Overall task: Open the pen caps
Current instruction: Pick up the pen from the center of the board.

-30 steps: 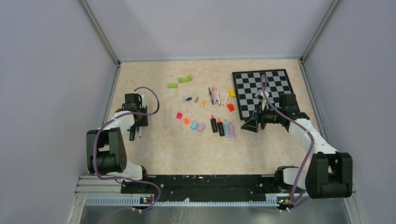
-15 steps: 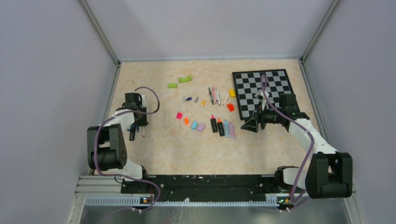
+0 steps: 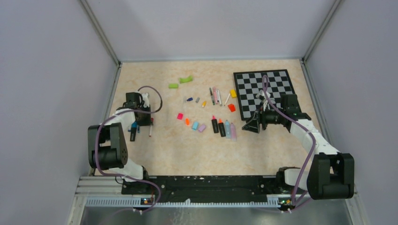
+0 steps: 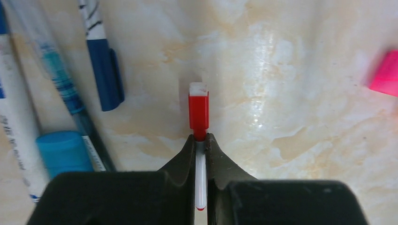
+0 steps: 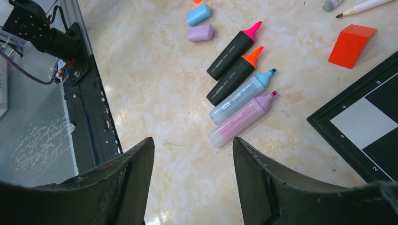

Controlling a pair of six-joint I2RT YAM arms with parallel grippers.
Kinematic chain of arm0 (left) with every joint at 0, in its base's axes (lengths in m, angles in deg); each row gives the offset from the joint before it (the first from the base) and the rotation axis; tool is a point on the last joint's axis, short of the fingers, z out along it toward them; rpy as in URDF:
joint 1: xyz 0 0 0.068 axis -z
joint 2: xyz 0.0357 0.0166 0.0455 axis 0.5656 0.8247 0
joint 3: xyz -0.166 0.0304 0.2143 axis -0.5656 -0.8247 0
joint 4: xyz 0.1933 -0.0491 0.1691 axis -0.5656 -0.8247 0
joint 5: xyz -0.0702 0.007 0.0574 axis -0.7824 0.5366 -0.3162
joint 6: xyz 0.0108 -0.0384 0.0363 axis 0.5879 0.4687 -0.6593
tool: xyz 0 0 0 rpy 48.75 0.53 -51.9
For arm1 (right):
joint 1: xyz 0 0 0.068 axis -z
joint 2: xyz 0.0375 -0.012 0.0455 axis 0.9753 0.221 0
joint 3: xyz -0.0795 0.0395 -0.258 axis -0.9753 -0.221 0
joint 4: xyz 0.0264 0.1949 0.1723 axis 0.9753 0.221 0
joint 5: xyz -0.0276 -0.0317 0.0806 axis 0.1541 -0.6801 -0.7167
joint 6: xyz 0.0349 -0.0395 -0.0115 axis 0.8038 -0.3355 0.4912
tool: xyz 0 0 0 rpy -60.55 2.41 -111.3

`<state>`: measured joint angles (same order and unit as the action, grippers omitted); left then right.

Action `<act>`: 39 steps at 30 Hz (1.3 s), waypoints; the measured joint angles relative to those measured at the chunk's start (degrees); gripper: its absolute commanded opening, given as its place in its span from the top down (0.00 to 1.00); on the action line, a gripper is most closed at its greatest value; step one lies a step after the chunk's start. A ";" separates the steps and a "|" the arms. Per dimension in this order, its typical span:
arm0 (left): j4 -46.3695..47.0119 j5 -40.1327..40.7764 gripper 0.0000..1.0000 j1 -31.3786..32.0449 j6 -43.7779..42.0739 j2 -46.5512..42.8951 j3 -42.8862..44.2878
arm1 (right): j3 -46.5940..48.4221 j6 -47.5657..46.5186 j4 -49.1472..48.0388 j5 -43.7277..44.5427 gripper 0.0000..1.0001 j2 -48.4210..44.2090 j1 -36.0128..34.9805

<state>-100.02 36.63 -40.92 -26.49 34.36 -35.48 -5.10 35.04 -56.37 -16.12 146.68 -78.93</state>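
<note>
Slid the left gripper [image 4: 200, 140] a little rightward across the table [image 4: 291, 154] since half a second earlier, taking the thin pen [image 4: 200, 173] along. Held the right gripper [image 5: 192, 154] where it had been, just off the near corner of the chessboard [image 5: 363, 123], jaws released and spread wide. Clenched the left jaws on the pen's white barrel, right behind its red cap [image 4: 198, 110], cap still seated and pointing away from the wrist. Showed, at the left of the left wrist view, other pens lying close together, one with a dark blue cap [image 4: 107, 75], and a light-blue cap [image 4: 63, 152]; could not tell whether loose or seated. Showed, under the right gripper, four uncapped highlighters [image 5: 233, 49] side by side, a cyan cap [image 5: 197, 14] and a purple cap [image 5: 200, 33] near them, and an orange block [image 5: 351, 45] by the chessboard.
</note>
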 measured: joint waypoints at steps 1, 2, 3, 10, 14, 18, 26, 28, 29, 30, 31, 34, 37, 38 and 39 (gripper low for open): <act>-0.11 -1.03 0.94 0.00 0.59 0.04 0.07 | 0.00 0.00 0.00 0.00 0.39 0.00 0.00; -0.39 -2.27 0.95 0.00 1.25 0.04 0.11 | 0.00 0.00 0.00 -0.02 0.39 0.02 0.00; -0.59 -3.19 0.95 0.00 1.79 0.04 0.11 | 0.00 0.00 0.02 -0.02 0.39 0.02 0.00; -0.68 -10.34 0.97 0.24 6.95 -1.88 -0.31 | 0.00 -0.79 0.17 -1.53 0.39 0.02 0.00; 0.63 -14.82 0.97 0.63 10.40 -8.61 -2.80 | 0.00 -2.60 1.25 -3.69 0.39 0.00 0.00; 4.79 -21.07 0.98 1.16 14.60 -16.70 -6.86 | 0.00 -5.11 2.38 -6.43 0.39 -0.24 0.00; 24.79 -30.12 0.98 11.41 29.40 -35.12 -21.84 | -0.24 -12.74 5.81 -14.14 0.39 -1.40 0.00; 30.95 -29.44 0.99 16.98 33.05 -38.12 -24.30 | -0.68 -15.78 6.93 -16.15 0.38 -1.51 0.00; 34.64 -28.22 1.00 20.33 34.93 -38.77 -25.20 | -1.05 -17.16 7.45 -16.92 0.36 -1.62 0.00; 37.46 -27.43 1.00 22.88 36.30 -38.86 -25.66 | -1.49 -18.84 8.22 -17.66 0.35 -1.73 0.00; 40.30 -26.38 1.00 25.33 37.59 -38.64 -26.08 | -1.88 -20.87 9.25 -18.43 0.35 -1.84 0.00; 49.11 -22.34 1.00 32.70 41.16 -35.63 -26.71 | -2.40 -29.05 14.03 -20.81 0.34 -2.16 0.00; 55.78 -18.32 1.00 38.40 42.82 -30.91 -26.62 | -2.45 -37.09 19.56 -23.04 0.35 -2.56 0.00; 57.42 -17.18 1.00 40.39 43.01 -28.94 -26.32 | -2.45 -38.91 20.94 -23.43 0.35 -2.58 0.00; 58.64 -16.02 1.00 42.45 43.08 -26.82 -25.77 | -2.43 -40.50 22.32 -23.67 0.35 -2.58 0.00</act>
<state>-41.38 20.61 1.52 16.59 7.54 -61.24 -7.53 -5.46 -34.05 -39.79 144.10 -78.93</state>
